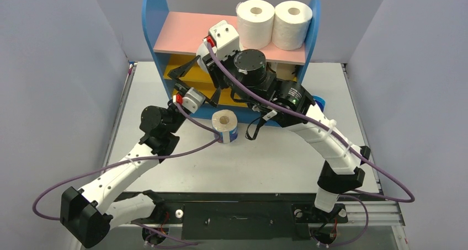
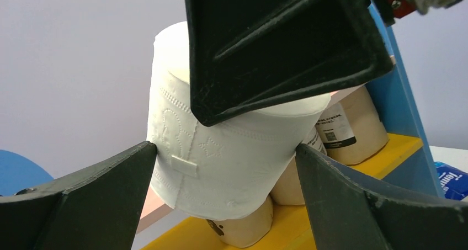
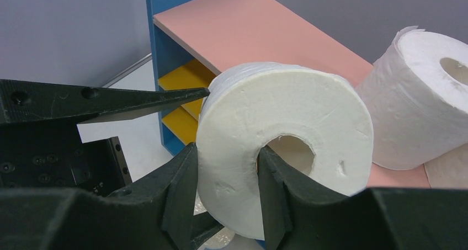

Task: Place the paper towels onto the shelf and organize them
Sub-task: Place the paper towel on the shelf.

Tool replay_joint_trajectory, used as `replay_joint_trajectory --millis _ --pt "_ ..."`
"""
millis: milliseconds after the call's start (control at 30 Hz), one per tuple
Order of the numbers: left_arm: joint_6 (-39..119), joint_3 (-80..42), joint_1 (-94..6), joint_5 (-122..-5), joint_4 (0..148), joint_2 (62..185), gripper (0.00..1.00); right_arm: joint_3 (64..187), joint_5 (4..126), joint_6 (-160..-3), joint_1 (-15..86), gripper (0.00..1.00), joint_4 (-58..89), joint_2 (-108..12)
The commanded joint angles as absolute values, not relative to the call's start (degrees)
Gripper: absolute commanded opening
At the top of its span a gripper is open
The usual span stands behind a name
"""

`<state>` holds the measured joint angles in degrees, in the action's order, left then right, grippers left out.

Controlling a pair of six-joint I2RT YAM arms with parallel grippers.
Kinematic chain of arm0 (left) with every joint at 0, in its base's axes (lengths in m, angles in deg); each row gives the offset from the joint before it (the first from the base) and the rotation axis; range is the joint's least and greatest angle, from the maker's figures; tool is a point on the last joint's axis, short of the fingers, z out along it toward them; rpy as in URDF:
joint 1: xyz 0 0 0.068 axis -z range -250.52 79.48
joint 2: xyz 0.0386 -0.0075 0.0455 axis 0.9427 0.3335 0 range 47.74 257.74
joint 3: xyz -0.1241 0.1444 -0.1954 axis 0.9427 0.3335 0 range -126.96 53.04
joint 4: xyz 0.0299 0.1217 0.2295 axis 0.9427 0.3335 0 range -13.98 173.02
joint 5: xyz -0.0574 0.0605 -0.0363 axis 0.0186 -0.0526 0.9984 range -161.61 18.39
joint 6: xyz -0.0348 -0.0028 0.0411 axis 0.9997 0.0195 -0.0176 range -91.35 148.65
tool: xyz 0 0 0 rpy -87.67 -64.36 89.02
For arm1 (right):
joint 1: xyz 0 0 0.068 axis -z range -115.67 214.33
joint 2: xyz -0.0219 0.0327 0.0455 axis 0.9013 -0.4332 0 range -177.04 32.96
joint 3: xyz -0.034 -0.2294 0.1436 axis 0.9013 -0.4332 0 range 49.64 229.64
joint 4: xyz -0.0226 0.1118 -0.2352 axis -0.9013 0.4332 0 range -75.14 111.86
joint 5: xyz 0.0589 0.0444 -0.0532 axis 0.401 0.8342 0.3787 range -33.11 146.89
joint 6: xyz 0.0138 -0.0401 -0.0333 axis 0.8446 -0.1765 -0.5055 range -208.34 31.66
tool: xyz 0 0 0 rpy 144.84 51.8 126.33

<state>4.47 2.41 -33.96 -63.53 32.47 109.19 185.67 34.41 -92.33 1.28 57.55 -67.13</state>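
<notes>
1. Counter (image 1: pixel 265 167): pale and smooth, enclosed by plain grey-lilac walls. The shelf (image 1: pixel 150 24) stands at its far edge.
2. Shelf: rounded blue side panels, pink top board (image 1: pixel 182 37), yellow lower board (image 2: pixel 397 150). Two soft white rolls (image 1: pixel 255 21) stand upright at the top board's right end. Tan labelled rolls (image 2: pixel 353 131) sit on the yellow board. A blue-printed roll (image 1: pixel 225 126) stands on the counter.
3. Right hand (image 3: pixel 226 170): pinching the wall of an embossed white roll (image 3: pixel 287 134), one finger inside the core, at the pink board's front edge.
4. Left hand (image 2: pixel 226 150): spread wide, fingers flanking that roll; contact cannot be told.
</notes>
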Motion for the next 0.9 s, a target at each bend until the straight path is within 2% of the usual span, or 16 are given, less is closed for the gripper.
replay_joint_trajectory --millis 0,300,867 --pt "3.55 0.21 -33.51 -67.06 24.72 111.18 0.96 187.37 35.33 -94.6 0.88 0.28 49.49 -67.76" --pt "3.71 -1.28 -33.6 -70.31 19.9 115.18 0.96 186.42 32.67 -96.81 1.14 0.28 46.17 -67.9" --pt "4.38 -4.84 -33.79 -72.81 15.94 122.5 0.96 185.54 35.74 -94.91 6.21 0.28 45.76 -69.27"
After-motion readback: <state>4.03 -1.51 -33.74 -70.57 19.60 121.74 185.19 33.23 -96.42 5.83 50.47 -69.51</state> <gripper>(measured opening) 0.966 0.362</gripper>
